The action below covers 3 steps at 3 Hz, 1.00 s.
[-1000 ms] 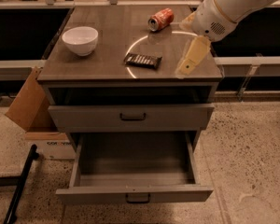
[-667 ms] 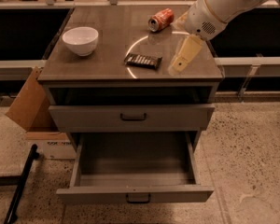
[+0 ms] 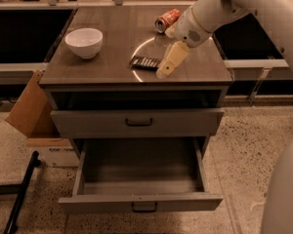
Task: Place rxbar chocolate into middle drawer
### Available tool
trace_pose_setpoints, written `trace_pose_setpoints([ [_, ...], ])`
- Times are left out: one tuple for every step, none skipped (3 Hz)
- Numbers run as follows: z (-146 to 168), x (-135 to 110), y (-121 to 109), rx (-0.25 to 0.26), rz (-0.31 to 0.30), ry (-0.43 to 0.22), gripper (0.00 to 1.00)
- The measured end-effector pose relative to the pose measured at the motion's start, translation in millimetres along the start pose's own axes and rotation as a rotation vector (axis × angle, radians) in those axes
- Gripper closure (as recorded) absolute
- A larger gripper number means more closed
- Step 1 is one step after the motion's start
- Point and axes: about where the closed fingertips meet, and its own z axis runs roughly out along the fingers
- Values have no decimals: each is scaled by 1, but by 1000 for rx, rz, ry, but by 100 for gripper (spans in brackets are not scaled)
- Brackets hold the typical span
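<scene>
From my station I see the claw (image 3: 164,71) hanging low over the right half of the tabletop (image 3: 112,48), angled down and to the left off the pale arm that reaches in from the upper right. From this angle it reads as one cream-coloured shape, so I cannot tell whether it is released or clenched. It holds nothing that I can see.

The rxbar chocolate (image 3: 144,62) lies flat on the tabletop near the front edge, just beside the claw, on the claw's left in the camera view. The tip of the claw sits right at the bar's right end; I cannot tell whether the two touch.

Behind the claw, toward the back of the tabletop, an orange-red soda can (image 3: 167,19) lies on its side. A white bowl (image 3: 84,42) stands upright well apart on the left.

Below, the upper drawer (image 3: 136,122) is closed. The middle drawer (image 3: 141,202) under it is pulled out, its inside bare. A cardboard box (image 3: 28,106) leans against the cabinet's left side.
</scene>
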Motion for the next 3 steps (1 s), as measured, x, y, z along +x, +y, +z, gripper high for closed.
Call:
trace_pose_setpoints([
  [24,5,-16,-14,36,-45,0],
  [43,11,-34,-16,76,-81,0],
  [58,16,-47,-10,108,-100,0],
])
